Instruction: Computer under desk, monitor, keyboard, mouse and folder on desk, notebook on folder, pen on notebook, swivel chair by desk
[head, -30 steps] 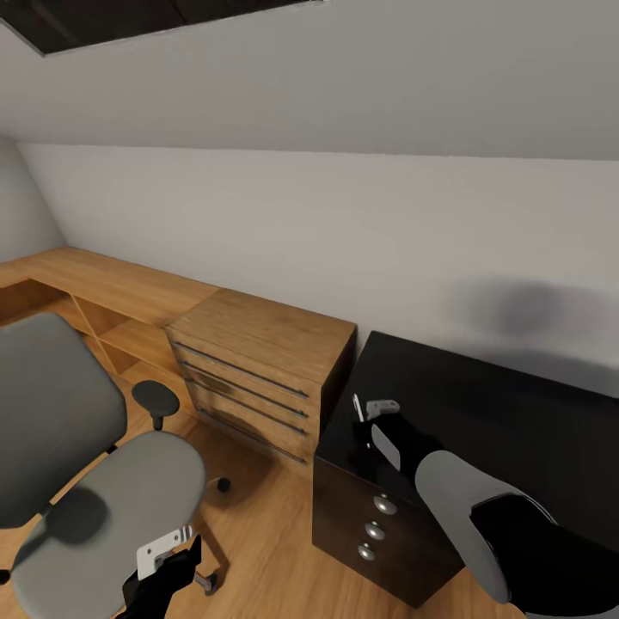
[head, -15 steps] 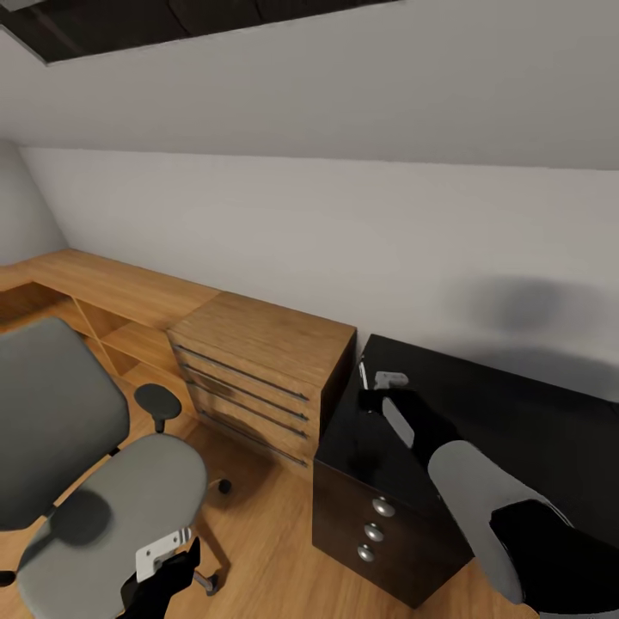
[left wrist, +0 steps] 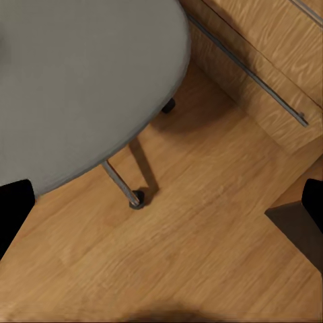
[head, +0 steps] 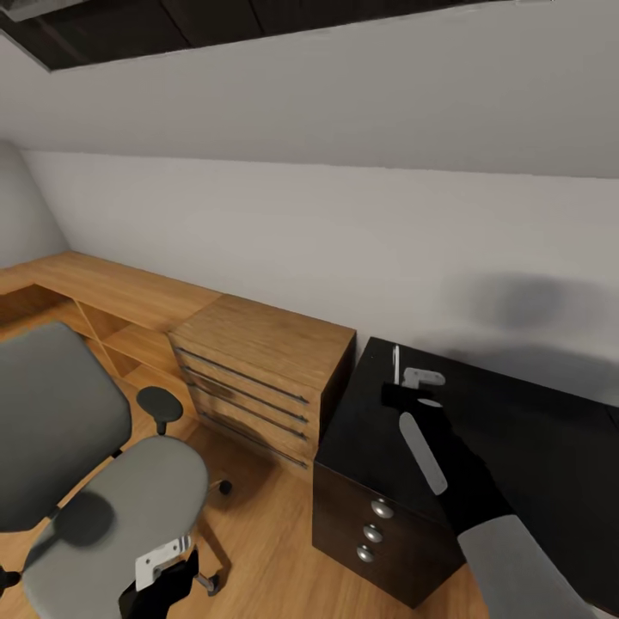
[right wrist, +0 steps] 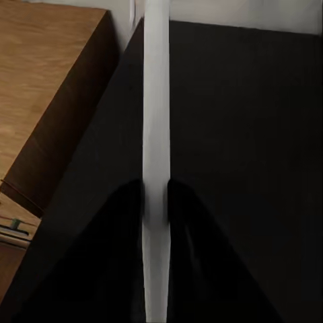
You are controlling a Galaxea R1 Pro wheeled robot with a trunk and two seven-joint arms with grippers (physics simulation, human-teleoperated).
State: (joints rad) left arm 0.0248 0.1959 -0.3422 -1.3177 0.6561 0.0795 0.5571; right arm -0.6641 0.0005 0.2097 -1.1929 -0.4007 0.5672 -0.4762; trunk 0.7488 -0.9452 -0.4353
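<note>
My right gripper [head: 398, 389] is shut on the pen [head: 395, 363], a thin white stick held upright over the far left part of the black desk [head: 533, 430]. In the right wrist view the pen [right wrist: 156, 121] runs straight between the two black fingers [right wrist: 124, 222], above the dark desktop [right wrist: 256, 134]. The grey swivel chair [head: 129, 490] stands on the floor at the left, its seat bare. My left gripper [head: 163, 580] hangs low by the seat's front edge and is open [left wrist: 161, 202], over the seat [left wrist: 81, 81] and wooden floor.
A low wooden drawer cabinet [head: 258, 370] stands between the chair and the desk, with a long wooden shelf unit [head: 103, 292] running left along the wall. The desk's black drawer unit [head: 378, 524] faces me. One chair caster [left wrist: 136, 199] rests on the floor.
My right arm has reached farther out over the desk, carrying the pen away from me and to the right. The head view has tilted slightly. The chair and left gripper stay put.
</note>
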